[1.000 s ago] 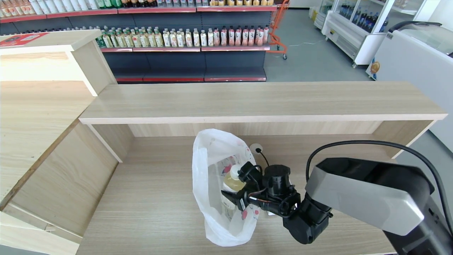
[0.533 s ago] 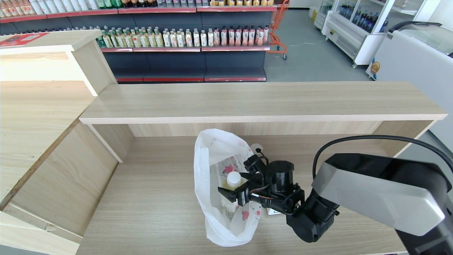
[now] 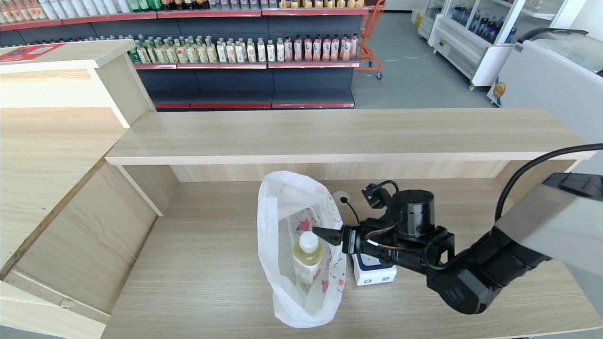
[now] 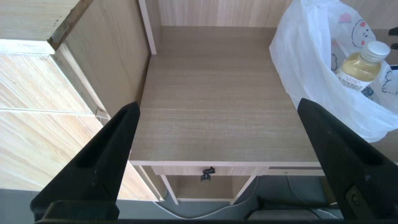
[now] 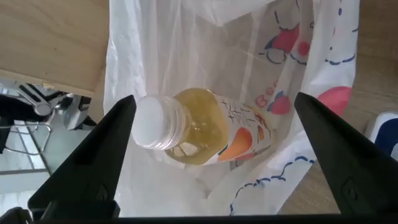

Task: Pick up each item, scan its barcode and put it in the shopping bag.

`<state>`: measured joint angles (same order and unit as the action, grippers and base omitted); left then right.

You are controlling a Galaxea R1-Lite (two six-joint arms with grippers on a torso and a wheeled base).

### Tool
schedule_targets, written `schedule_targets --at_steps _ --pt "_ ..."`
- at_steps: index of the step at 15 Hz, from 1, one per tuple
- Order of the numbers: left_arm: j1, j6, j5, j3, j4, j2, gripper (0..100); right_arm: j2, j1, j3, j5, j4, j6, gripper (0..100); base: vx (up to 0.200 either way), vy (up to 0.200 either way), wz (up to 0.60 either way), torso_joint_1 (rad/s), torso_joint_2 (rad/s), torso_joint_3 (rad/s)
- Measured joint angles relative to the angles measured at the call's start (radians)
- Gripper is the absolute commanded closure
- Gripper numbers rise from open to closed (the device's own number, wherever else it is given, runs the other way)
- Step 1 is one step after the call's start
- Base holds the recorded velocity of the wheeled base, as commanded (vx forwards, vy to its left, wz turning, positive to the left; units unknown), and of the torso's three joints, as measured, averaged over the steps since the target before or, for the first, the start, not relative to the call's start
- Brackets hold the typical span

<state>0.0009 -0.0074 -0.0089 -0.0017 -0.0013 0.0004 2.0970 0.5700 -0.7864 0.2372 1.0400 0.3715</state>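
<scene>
While bottle [image 5: 199,134] sits bagged, head view adds scanner [image 3: 372,273].

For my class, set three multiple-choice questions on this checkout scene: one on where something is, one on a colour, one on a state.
1. Where is the drink bottle?
A. on the floor
B. standing in the shopping bag
C. in a freezer

2. What colour is its cap?
A. red
B. white
C. green

3. How is the right gripper?
A. open, holding nothing
B. shut on the bottle
C. shut on the bag

Answers:
1 B, the bag's plastic walls surround it.
2 B, the cap shows white in head and wrist views.
3 A, its fingers stand wide apart, gripping nothing.
</scene>
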Motion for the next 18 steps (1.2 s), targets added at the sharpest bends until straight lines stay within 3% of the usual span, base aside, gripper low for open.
schedule_targets --at_steps 6,9,12,15,18 --pt "0.000 0.000 0.000 0.000 0.000 0.000 0 -0.356 -0.073 0.201 -0.002 -0.161 -0.028 0 0.000 0.000 0.00 0.000 0.00 0.000" --pt "0.000 0.000 0.000 0.000 0.000 0.000 0 -0.592 -0.259 0.294 -0.002 -0.342 -0.184 0 0.000 0.000 0.00 0.000 0.00 0.000" --pt "0.000 0.000 0.000 0.000 0.000 0.000 0 -0.756 -0.460 0.330 0.003 -0.494 -0.216 0 0.000 0.000 0.00 0.000 0.00 0.000" --pt "0.001 0.000 0.000 0.000 0.000 0.000 0 -0.840 -0.544 0.361 -0.002 -0.560 -0.179 0 0.000 0.000 0.00 0.000 0.00 0.000" --pt "0.000 0.004 0.000 0.000 0.000 0.000 0 -0.885 -0.596 0.385 -0.006 -0.582 -0.177 0 0.000 -0.200 0.00 0.001 0.00 0.002"
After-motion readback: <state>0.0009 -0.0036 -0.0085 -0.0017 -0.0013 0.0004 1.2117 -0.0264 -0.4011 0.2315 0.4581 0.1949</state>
